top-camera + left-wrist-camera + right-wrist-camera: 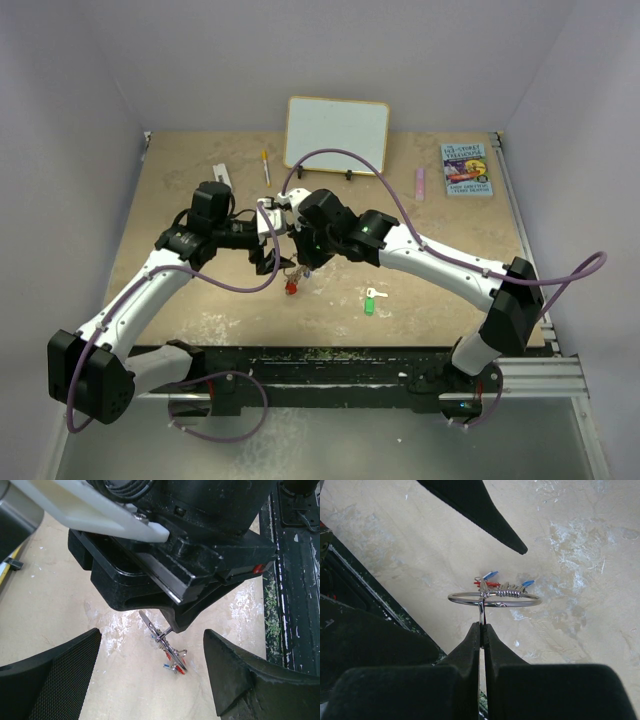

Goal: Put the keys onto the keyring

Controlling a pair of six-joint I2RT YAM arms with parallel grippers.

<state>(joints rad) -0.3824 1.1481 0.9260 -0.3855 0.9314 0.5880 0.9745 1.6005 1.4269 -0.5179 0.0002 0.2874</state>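
The keyring [493, 599], a thin silver wire ring carrying small keys with red and blue tags, hangs above the table; it also shows in the left wrist view [162, 637] and in the top view [292, 282]. My right gripper [481, 626] is shut on a small metal stem joined to the ring and holds it edge-on; in the top view it [300, 266] is at the table's middle. My left gripper [152, 642] is open, its fingers [50, 680] on either side of the ring without touching it; it sits just to the left [267, 260]. A loose green-tagged key [370, 303] lies on the table to the right.
A white framed board [337, 135] stands at the back, a yellow pen [266, 166] and white strip [222, 176] to its left. A book [466, 168] and a pink item [421, 182] lie at the back right. The black base rail [340, 365] runs along the near edge.
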